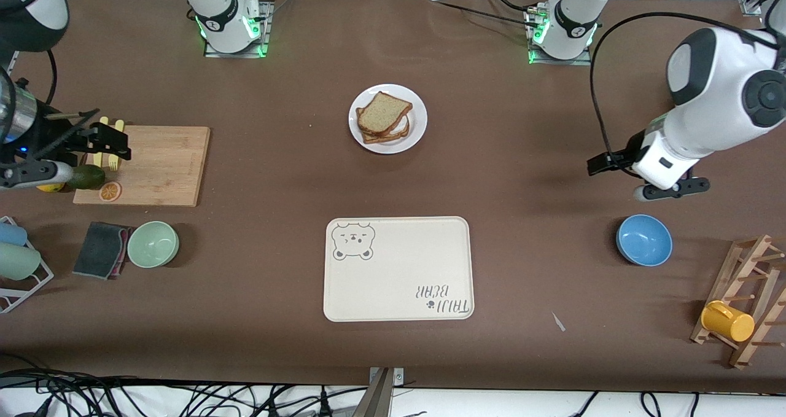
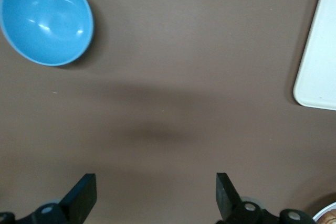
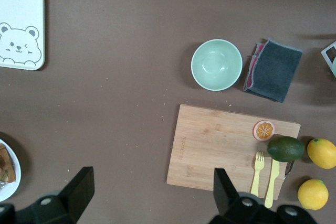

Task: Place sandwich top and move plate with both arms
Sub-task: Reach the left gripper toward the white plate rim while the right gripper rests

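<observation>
White plate [image 1: 416, 136] ×1, sandwich top [image 1: 381, 112] ×1 — left gripper [image 2: 156, 195], right gripper [image 3: 152, 195] released.

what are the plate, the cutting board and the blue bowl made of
The plate looks like glazed ceramic or melamine: plain white with a smooth rim. The cutting board appears to be bamboo or light wood, with a matte surface and visible grain strips. The blue bowl shows soft highlights inside, so glossy plastic or glazed ceramic; which one cannot be told.
</observation>
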### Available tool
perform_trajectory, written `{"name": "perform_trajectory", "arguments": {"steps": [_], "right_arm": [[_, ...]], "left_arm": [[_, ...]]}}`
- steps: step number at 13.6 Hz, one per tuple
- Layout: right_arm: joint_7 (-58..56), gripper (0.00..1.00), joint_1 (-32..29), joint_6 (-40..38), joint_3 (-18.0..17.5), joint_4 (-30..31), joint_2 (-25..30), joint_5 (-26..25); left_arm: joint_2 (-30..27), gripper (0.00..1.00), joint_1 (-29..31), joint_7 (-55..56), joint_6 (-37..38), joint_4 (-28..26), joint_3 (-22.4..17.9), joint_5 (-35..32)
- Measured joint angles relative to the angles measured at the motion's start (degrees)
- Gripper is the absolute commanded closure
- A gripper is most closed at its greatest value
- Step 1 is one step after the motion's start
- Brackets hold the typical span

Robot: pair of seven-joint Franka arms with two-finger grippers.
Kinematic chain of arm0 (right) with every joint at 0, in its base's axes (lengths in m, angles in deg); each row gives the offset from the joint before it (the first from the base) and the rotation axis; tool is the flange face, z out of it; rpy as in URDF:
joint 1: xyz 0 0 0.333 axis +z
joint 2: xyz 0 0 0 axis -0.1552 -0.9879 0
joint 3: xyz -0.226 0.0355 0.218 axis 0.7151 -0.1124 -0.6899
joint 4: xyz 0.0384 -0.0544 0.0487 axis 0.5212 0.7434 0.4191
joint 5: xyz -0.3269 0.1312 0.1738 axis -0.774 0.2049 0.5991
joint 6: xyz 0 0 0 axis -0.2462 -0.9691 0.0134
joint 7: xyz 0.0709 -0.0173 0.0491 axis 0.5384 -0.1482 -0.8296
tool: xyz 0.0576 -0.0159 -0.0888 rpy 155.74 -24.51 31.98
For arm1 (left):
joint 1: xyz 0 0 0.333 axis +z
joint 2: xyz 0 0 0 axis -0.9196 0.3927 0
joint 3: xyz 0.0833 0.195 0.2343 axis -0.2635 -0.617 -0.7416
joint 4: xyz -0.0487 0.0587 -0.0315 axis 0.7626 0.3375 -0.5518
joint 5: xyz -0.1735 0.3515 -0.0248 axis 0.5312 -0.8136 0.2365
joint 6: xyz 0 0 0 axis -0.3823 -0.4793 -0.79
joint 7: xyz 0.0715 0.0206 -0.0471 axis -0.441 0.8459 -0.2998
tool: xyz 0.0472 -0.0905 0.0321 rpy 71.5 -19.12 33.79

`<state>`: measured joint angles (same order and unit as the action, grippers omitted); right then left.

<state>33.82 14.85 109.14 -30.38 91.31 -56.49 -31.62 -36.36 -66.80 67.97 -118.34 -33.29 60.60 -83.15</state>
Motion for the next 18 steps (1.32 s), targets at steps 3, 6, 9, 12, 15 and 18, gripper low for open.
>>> {"name": "perform_trajectory", "arguments": {"steps": [3, 6, 9, 12, 15, 18], "right_arm": [[0.07, 0.0, -3.8, 2.21, -1.44, 7.69, 5.86, 0.33], [-0.01, 0.0, -5.93, 3.65, -2.39, 11.71, 9.22, 0.36], [0.04, 0.0, -5.93, 3.91, -3.46, 12.07, 9.99, 0.36], [0.04, 0.0, -5.93, 4.01, -3.72, 12.08, 9.98, 0.33], [0.04, 0.0, -5.95, 4.0, -4.41, 12.07, 10.05, 0.33], [0.12, 0.0, -5.93, 4.0, -5.5, 12.07, 10.14, 0.29]], "left_arm": [[-0.09, 0.0, -0.08, 0.41, -6.15, -4.38, 1.25, 7.26], [-0.08, 0.0, -0.11, 0.22, -10.92, -7.75, 2.9, 15.47], [-0.02, 0.0, -0.11, -5.3, -11.28, -8.66, 3.2, 27.04], [0.59, 0.0, -0.11, -13.29, -13.19, -11.3, 4.57, 35.42], [1.35, 0.0, -0.18, -22.89, -17.65, -15.81, 7.21, 46.79], [2.62, 0.0, -0.19, -35.83, -18.11, -19.22, 7.73, 59.33]]}}
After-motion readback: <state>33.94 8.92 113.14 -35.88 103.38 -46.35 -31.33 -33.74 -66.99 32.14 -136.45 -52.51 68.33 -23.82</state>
